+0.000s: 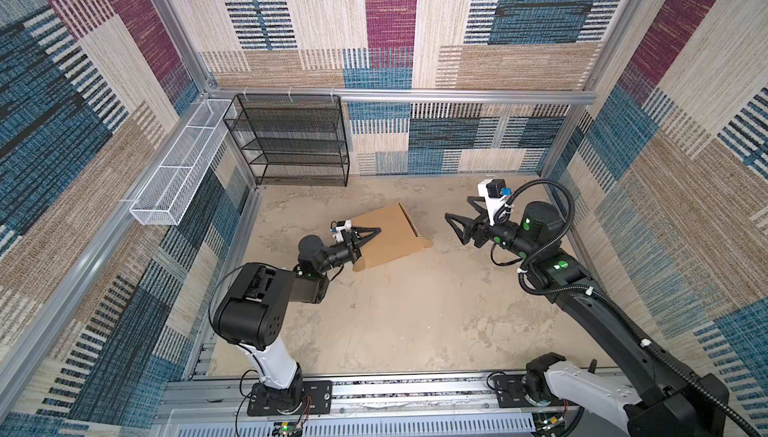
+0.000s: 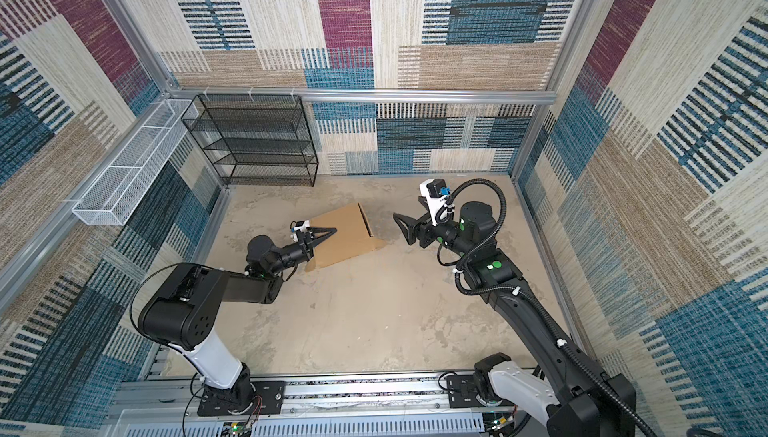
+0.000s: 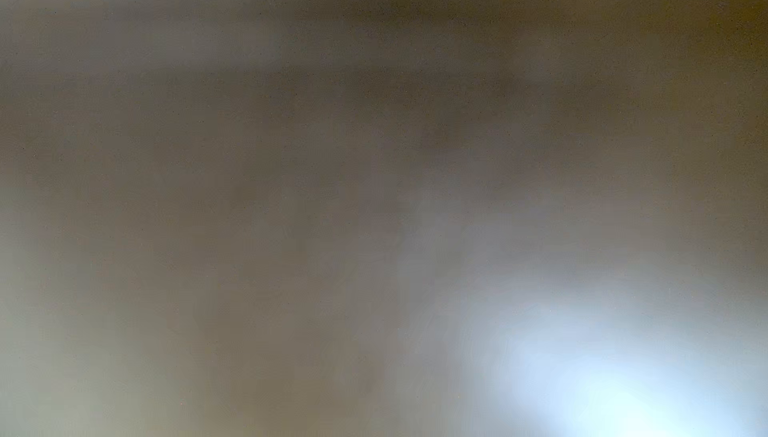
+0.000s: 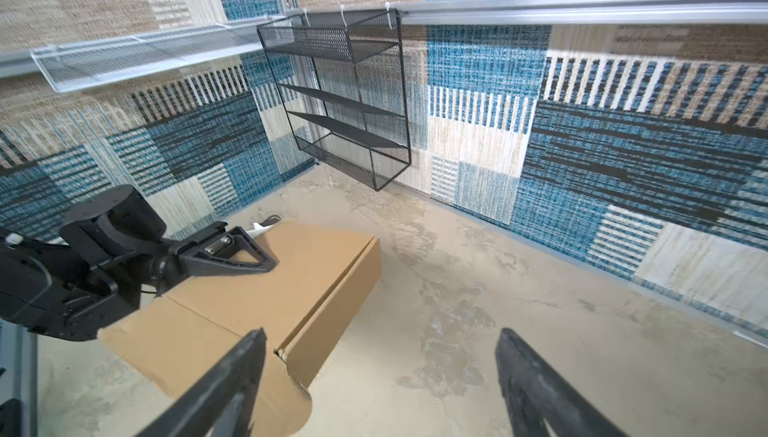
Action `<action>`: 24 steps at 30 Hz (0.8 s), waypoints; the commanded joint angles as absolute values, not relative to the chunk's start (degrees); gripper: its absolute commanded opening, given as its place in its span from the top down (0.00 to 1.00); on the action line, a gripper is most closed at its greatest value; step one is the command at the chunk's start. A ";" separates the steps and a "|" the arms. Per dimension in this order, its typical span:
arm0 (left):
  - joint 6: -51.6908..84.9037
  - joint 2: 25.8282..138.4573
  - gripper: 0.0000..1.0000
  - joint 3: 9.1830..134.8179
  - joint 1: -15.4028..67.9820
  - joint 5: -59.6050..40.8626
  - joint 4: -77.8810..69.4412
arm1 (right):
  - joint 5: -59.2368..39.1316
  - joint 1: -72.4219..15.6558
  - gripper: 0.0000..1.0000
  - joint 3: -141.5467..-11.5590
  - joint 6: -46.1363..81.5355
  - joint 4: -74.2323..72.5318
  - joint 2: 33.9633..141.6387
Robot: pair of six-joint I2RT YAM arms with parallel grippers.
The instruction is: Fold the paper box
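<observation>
On the left wall hangs one long white wire-mesh basket (image 1: pixel 174 173), and beside it, on the back wall, one black tiered mesh rack (image 1: pixel 291 139). Both are well apart from the work.

Above the mottled beige floor (image 1: pixel 395 310), left of centre, the left gripper holds up the single paper box (image 1: pixel 390 233) of plain brown corrugated cardboard. It is shallow, with its top panel down, and a rounded tab sticks out at its right corner.

The left gripper (image 1: pixel 368 236) is at the box's left edge, with one black triangular finger (image 4: pixel 232 256) lying across the top panel. Its other finger is hidden, so whether it clamps the cardboard cannot be told. The left wrist view shows only a brown blur.

The right gripper (image 1: pixel 455 229) hangs just right of the box without touching it, its jaws spread wide with nothing between them. In the right wrist view both fingers are cut off by the frame edge.

There are two grippers in all.
</observation>
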State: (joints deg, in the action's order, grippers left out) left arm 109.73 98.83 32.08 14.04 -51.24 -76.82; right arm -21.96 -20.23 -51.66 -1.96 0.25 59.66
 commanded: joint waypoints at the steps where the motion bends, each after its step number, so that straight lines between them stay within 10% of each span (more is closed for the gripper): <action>1: 114.57 99.31 0.67 31.73 14.06 -50.38 -73.97 | -21.17 -20.22 0.13 -50.37 -7.22 -1.78 58.70; 24: 109.66 85.82 0.71 37.15 14.51 -58.07 -27.40 | -37.48 -20.22 0.08 -33.29 -26.26 -14.41 53.76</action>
State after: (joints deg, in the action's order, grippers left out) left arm 112.51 87.35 37.17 14.74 -56.31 -32.88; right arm -34.63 -20.23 -34.04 -25.04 -11.03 54.39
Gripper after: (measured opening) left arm 0.516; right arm 0.918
